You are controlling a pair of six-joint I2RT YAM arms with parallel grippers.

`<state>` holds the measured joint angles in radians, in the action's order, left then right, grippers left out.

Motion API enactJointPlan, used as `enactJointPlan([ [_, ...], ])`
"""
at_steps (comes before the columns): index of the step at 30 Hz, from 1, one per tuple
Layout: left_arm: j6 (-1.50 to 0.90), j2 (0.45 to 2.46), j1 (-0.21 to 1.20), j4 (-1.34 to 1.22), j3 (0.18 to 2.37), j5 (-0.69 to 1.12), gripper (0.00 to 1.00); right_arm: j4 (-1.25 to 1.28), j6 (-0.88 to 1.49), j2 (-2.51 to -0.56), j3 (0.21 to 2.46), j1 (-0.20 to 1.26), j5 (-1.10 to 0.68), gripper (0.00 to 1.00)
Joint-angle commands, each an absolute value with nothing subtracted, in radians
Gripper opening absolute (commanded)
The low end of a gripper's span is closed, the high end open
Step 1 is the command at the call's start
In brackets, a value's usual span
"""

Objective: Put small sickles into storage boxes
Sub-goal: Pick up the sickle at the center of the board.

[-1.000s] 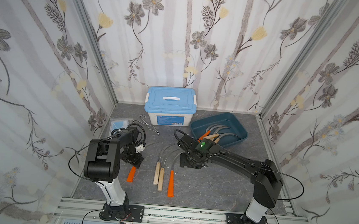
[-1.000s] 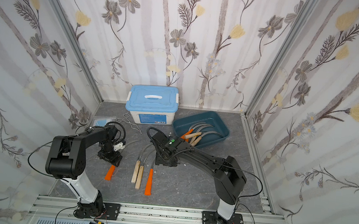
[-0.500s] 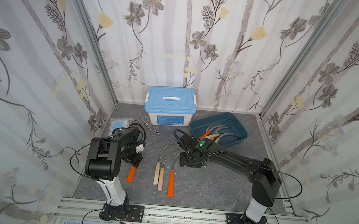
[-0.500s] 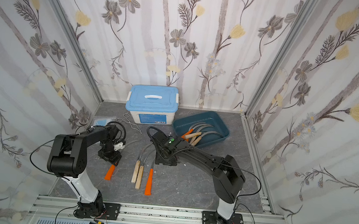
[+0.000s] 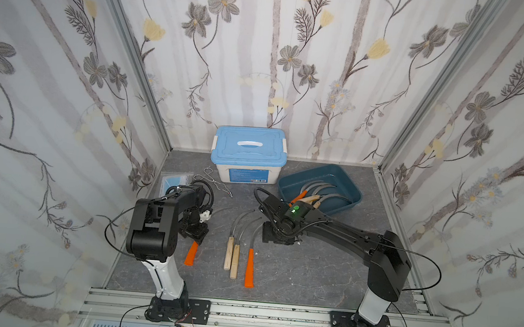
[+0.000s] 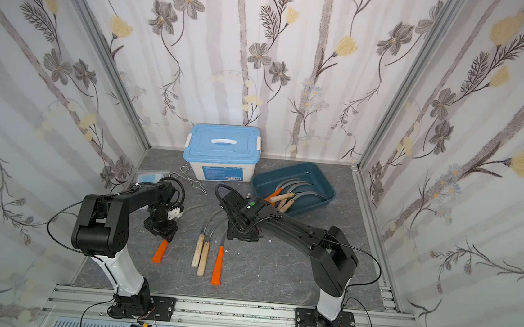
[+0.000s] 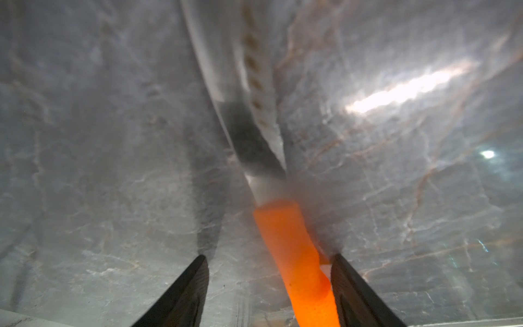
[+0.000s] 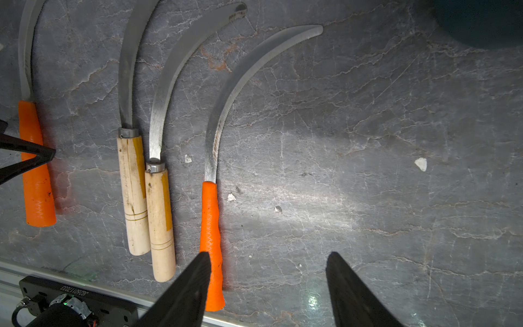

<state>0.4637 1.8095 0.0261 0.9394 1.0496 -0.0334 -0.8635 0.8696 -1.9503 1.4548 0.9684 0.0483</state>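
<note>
Enclosure: 3 walls (image 5: 263, 57) w/ floral wallpaper, grey and yellow blooms on brown stems, white ground w/ pale grey vert. stripes. Alu. corner posts (image 5: 135, 59) at both rear corners, leaning outward toward the top in both top views. Floor (image 5: 293, 270): dark grey stone-look slab, pale veining, a few white chips (image 8: 420, 164). Alu. rail (image 5: 273, 314) along front edge. Bright glare patch (image 7: 407, 87) on floor in left wrist view.

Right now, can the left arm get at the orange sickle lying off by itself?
Probably yes: the left gripper straddles the orange handle of that sickle, jaws open, and the other loose sickles lie well apart.
</note>
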Motion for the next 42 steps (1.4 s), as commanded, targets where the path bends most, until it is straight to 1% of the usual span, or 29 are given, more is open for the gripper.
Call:
enactJointPlan([
  [1, 0.456, 1.833, 0.032, 0.895, 1.03, 0.047, 0.67, -0.848, 0.867, -1.956, 1.461, 0.969, 0.072, 0.67],
  [3, 0.451, 1.833, 0.035, 0.897, 1.029, 0.05, 0.66, -0.849, 0.865, -1.956, 1.461, 0.97, 0.073, 0.67],
  [9, 0.434, 1.814, 0.064, 0.893, 1.01, 0.051, 0.64, -0.848, 0.865, -1.956, 1.456, 0.969, 0.075, 0.67],
  [11, 0.429, 1.818, 0.07, 0.894, 1.005, 0.05, 0.61, -0.846, 0.865, -1.956, 1.456, 0.969, 0.075, 0.67],
  [13, 0.425, 1.815, 0.072, 0.889, 0.999, 0.052, 0.55, -0.847, 0.865, -1.954, 1.454, 0.969, 0.075, 0.67],
  [14, 0.424, 1.812, 0.073, 0.888, 0.996, 0.049, 0.54, -0.847, 0.865, -1.953, 1.453, 0.969, 0.075, 0.67],
  [16, 0.423, 1.805, 0.072, 0.882, 0.99, 0.046, 0.46, -0.846, 0.866, -1.95, 1.448, 0.969, 0.076, 0.67],
  [18, 0.423, 1.802, 0.072, 0.884, 0.988, 0.044, 0.42, -0.842, 0.867, -1.95, 1.444, 0.969, 0.077, 0.67],
  [21, 0.422, 1.799, 0.072, 0.887, 0.984, 0.042, 0.38, -0.84, 0.867, -1.949, 1.44, 0.969, 0.075, 0.67],
  [22, 0.423, 1.797, 0.072, 0.886, 0.982, 0.041, 0.34, -0.838, 0.867, -1.948, 1.44, 0.969, 0.075, 0.67],
  [24, 0.422, 1.794, 0.072, 0.889, 0.979, 0.04, 0.3, -0.837, 0.867, -1.947, 1.438, 0.969, 0.075, 0.67],
  [26, 0.422, 1.792, 0.071, 0.889, 0.974, 0.04, 0.28, -0.836, 0.867, -1.945, 1.434, 0.969, 0.075, 0.67],
  [31, 0.42, 1.783, 0.072, 0.889, 0.969, 0.04, 0.27, -0.833, 0.868, -1.944, 1.43, 0.969, 0.075, 0.67],
  [32, 0.42, 1.781, 0.073, 0.888, 0.969, 0.041, 0.24, -0.834, 0.868, -1.943, 1.43, 0.969, 0.075, 0.67],
  [34, 0.42, 1.779, 0.072, 0.889, 0.968, 0.04, 0.21, -0.834, 0.87, -1.942, 1.428, 0.969, 0.075, 0.67],
  [42, 0.414, 1.758, 0.073, 0.896, 0.971, 0.047, 0.17, -0.829, 0.874, -1.932, 1.419, 0.97, 0.08, 0.67],
])
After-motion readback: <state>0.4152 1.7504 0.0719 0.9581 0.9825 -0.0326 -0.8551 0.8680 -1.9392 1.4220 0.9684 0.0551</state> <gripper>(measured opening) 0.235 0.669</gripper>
